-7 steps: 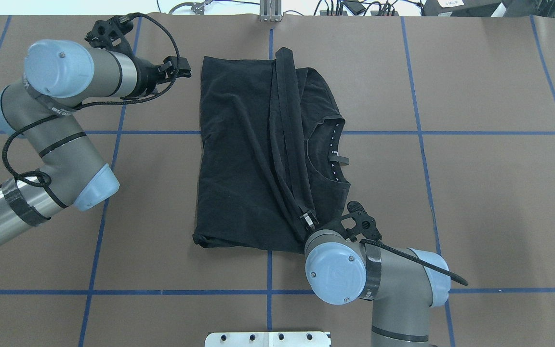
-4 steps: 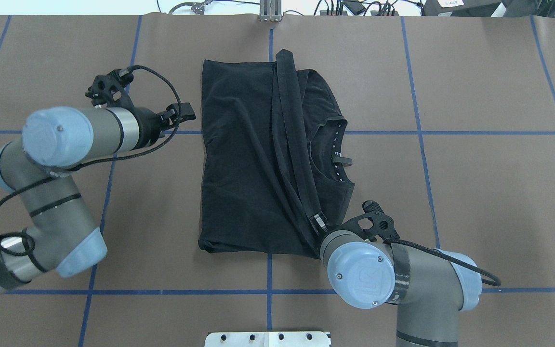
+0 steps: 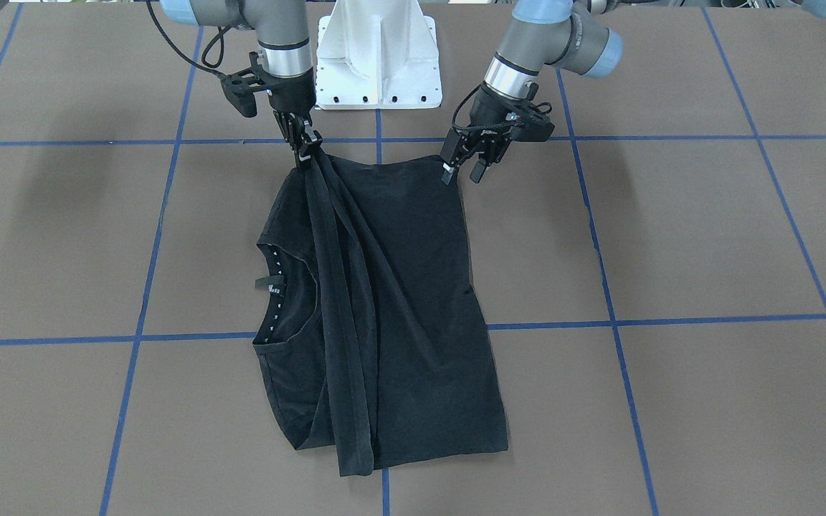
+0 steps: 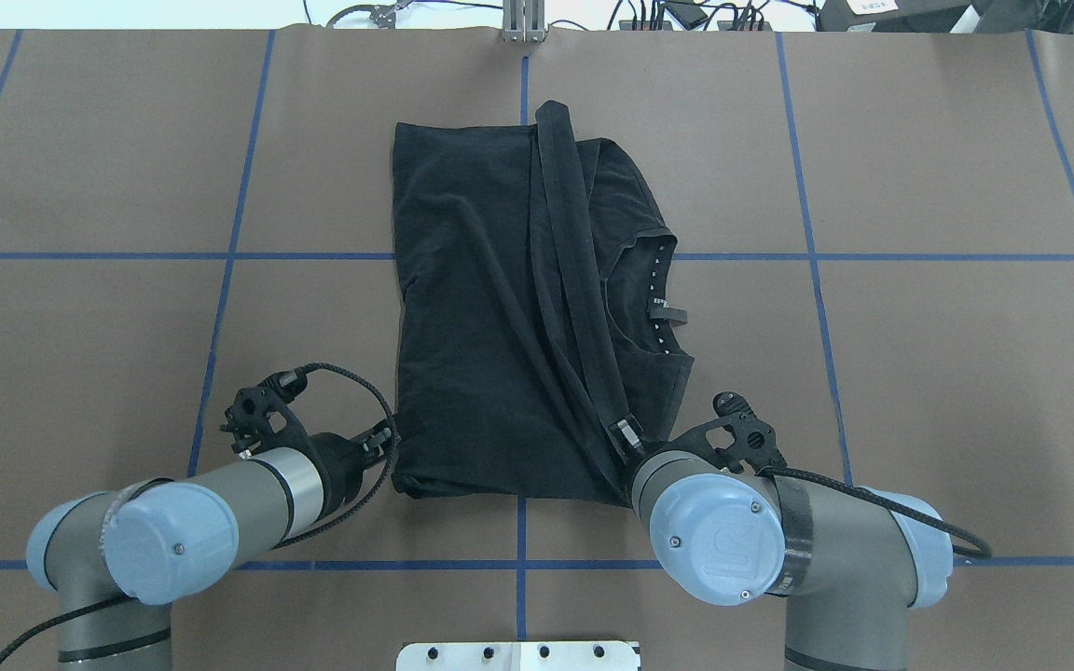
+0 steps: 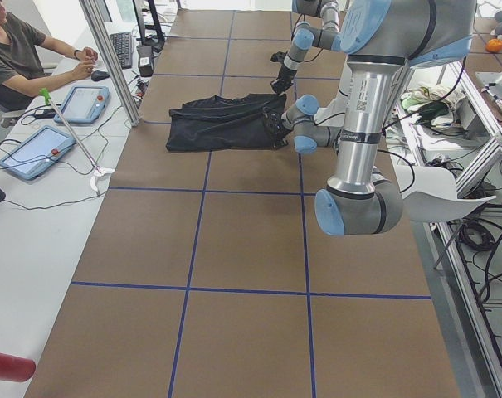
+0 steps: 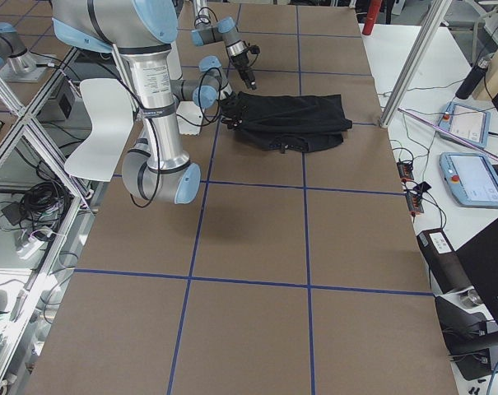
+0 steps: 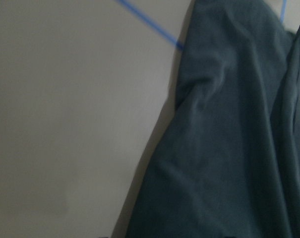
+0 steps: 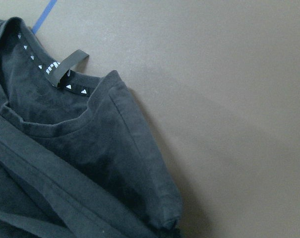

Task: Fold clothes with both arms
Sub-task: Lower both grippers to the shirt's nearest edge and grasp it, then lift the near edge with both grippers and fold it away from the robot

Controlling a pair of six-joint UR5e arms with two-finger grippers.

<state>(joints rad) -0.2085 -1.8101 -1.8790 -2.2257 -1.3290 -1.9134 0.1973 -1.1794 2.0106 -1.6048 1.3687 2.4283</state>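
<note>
Closest to me in the overhead view, at 6 o'clock, is the white base plate point(image 4: 518, 655). Just past it both arms reach the near edge of the black T-shirt point(image 4: 472, 326).

The right gripper point(image 4: 626, 433) sits at the shirt's 5 o'clock corner. Its jaws are pinched tight on a long folded band of fabric point(image 4: 563, 233), which runs straight from the grip to the shirt's far edge at 12 o'clock.

The left gripper point(image 3: 462, 174) is at the 7 o'clock corner. From the front-facing camera I read its fingers as spread with nothing between them, one fingertip right at the edge of the cloth.

The shirt lies folded lengthwise in the middle of the brown table point(image 4: 919, 373), across the blue tape lines point(image 4: 220, 256). Its collar point(image 4: 654, 298) opens toward 3 o'clock, showing a row of small white marks and a loop tag. The chest graphic is out of sight.
</note>
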